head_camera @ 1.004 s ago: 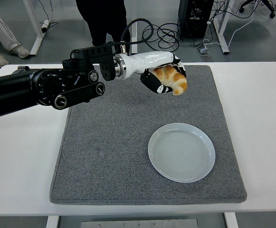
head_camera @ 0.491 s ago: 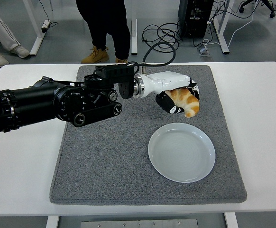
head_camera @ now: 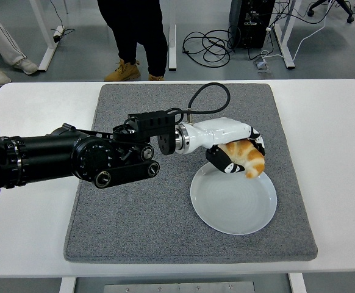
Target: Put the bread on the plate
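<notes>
My left hand (head_camera: 235, 148) gripping golden-brown striped bread roll (head_camera: 246, 157), fingers curled around it, hanging over upper rim of round pale-blue plate (head_camera: 233, 201) on grey felt mat (head_camera: 135, 207); plate centre lying toward me and slightly left of roll; roll's long axis running diagonally, free end pointing down-right toward plate's right rim; right arm not showing

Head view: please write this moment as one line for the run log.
left hand: shut on bread | bread: held over far rim of plate, not released | plate: on grey mat | right hand: not in view
</notes>
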